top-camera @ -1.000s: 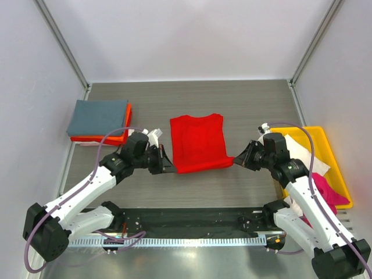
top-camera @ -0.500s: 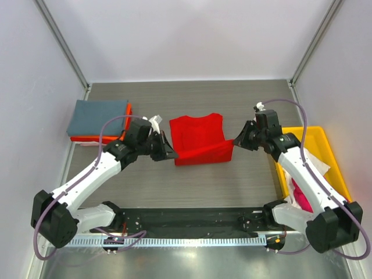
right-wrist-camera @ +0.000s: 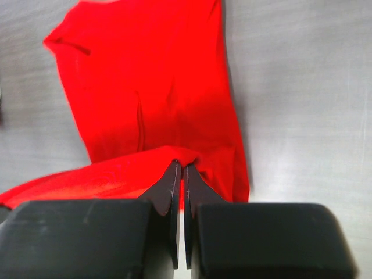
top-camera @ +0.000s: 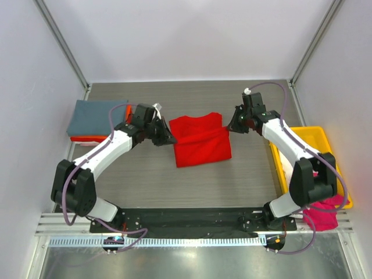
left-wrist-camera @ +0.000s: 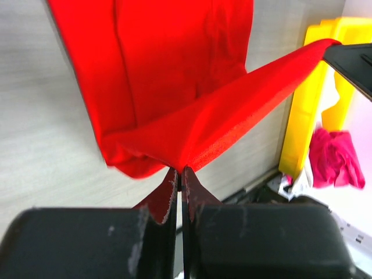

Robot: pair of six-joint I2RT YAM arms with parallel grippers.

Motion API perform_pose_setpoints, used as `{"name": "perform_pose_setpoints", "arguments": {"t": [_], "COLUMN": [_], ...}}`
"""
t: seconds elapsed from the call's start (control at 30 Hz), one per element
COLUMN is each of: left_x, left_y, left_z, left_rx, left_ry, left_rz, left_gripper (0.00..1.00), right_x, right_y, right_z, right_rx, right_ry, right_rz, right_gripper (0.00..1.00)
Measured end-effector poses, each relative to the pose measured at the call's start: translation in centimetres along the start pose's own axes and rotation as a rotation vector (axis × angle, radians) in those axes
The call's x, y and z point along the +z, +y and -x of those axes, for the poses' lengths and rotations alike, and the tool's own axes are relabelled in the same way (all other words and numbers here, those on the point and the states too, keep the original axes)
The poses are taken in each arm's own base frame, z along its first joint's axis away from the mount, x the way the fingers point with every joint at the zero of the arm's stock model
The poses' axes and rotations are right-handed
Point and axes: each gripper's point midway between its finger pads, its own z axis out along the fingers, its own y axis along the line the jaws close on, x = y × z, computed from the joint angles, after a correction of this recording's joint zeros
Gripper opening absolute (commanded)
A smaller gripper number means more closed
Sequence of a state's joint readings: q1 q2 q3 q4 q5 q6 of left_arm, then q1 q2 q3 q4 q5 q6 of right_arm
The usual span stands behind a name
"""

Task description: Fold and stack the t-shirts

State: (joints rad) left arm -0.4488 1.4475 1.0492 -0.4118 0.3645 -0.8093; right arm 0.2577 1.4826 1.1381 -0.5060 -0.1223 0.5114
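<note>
The red t-shirt [top-camera: 199,142] lies mid-table, its near edge lifted and drawn over the far part. My left gripper [top-camera: 168,139] is shut on the left corner of that edge; the wrist view shows the red t-shirt [left-wrist-camera: 174,75] pinched at the left gripper [left-wrist-camera: 180,172]. My right gripper [top-camera: 231,126] is shut on the right corner; its wrist view shows the red t-shirt [right-wrist-camera: 145,87] pinched at the right gripper [right-wrist-camera: 181,167]. A folded slate grey-blue t-shirt [top-camera: 97,116] lies on a folded orange t-shirt [top-camera: 122,133] at far left. A magenta pink t-shirt [top-camera: 323,210] hangs at the tray's near end. The white t-shirt is mostly hidden.
A yellow plastic tray [top-camera: 314,135] stands at the right edge of the table and also shows in the left wrist view [left-wrist-camera: 317,87]. Grey walls and metal posts enclose the table on three sides. A black rail [top-camera: 192,218] runs along the near edge.
Both grippers have carried the red shirt's near edge away from me, toward the far edge, folding it over. The right arm is still over the tray.
</note>
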Motion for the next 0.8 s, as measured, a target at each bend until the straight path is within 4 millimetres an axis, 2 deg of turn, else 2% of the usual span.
{"name": "perform_pose_setpoints", "arguments": {"t": [0.1, 0.23, 0.53, 0.8], "left_x": [0.9, 1.7, 3.4, 5.3], "left_y": [-0.1, 0.2, 1.2, 2.8], "left_z": [1.6, 3.3, 7.3, 9.4], "left_rx": [-0.002, -0.015, -0.047, -0.074], "left_ry": [-0.014, -0.028, -0.054, -0.059], "left_rz": [0.007, 0.017, 0.036, 0.072], "left_gripper": [0.0, 0.0, 0.0, 0.0], "right_x": [1.9, 3.6, 6.9, 10.5], "right_y": [-0.2, -0.5, 0.9, 1.5], "right_z": [1.3, 2.4, 6.0, 8.1], "right_rx": [0.008, 0.024, 0.036, 0.04], "right_ry": [0.007, 0.018, 0.007, 0.016], "right_rz": [-0.009, -0.01, 0.038, 0.068], "right_gripper": [0.01, 0.01, 0.01, 0.01]}}
